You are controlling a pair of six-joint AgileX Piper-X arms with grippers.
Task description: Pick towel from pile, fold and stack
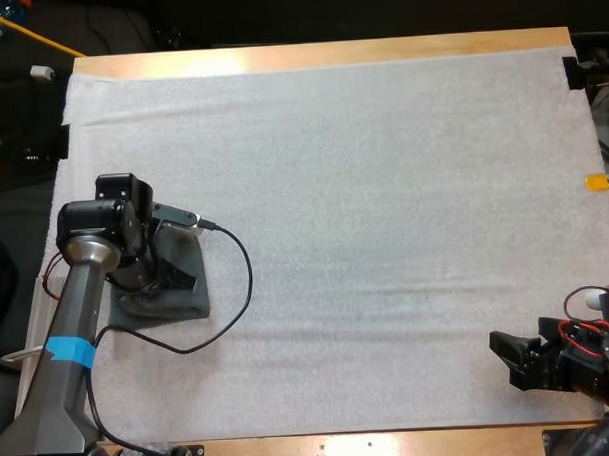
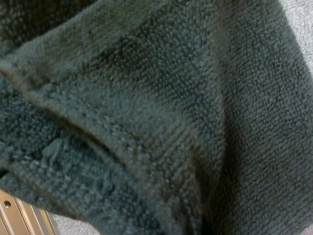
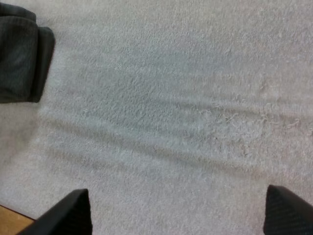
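Fingers (image 3: 68, 215) on the right spread wide above mat (image 3: 161, 122), touching nothing; left arm (image 1: 86, 266) down at towel (image 1: 190, 302), grip unseen

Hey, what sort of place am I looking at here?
Probably a robotics lab test bench: a wooden table covered by a white mat, a left arm bent over a dark grey-green towel, and a right claw open above bare mat.
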